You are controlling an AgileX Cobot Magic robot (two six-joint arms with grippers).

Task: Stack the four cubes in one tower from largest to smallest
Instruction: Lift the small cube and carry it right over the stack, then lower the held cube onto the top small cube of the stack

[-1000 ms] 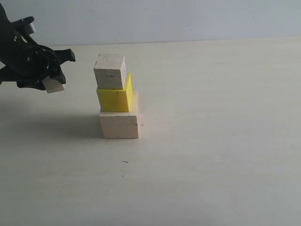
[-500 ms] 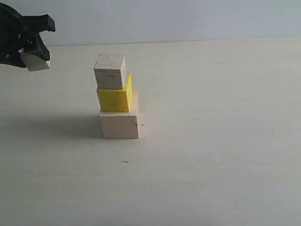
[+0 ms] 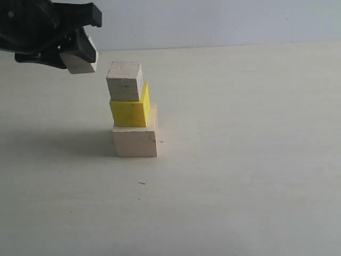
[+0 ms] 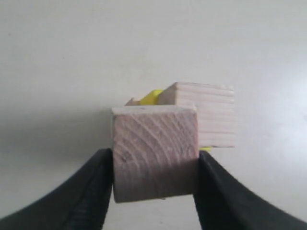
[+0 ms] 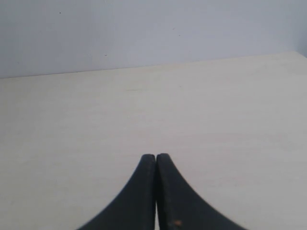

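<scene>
**Smallest cube held beside a three-high tower; last placement not yet made**

Three of the four cubes are already piled on the counter [image 3: 240, 160]: the large pale cube [image 3: 135, 141] at the bottom, the yellow cube [image 3: 129, 112] on it, and the medium wood cube [image 3: 124, 81] on top. The upper two are set toward the front left of the cube beneath them, not centred.

The smallest cube [image 3: 79, 64] is clamped between the left jaws, which are gripped on two opposite faces, and it is held clear of the counter. In the exterior view it is seen just to the left of the medium wood cube and a little higher, with a small gap between the two. From the left wrist view the tower is seen beyond the held cube, shifted partly to one side of it. The faces of the two cubes appear roughly square to each other.

The coming move is judged to turn on that offset: the held cube has to be carried sideways toward the tower until it is centred over the medium wood cube, then lowered. Whether its underside already clears the top face cannot be told for certain.

The right jaws are pressed together over bare counter, and no cube is seen near them. The left arm is therefore the nearer one.
</scene>
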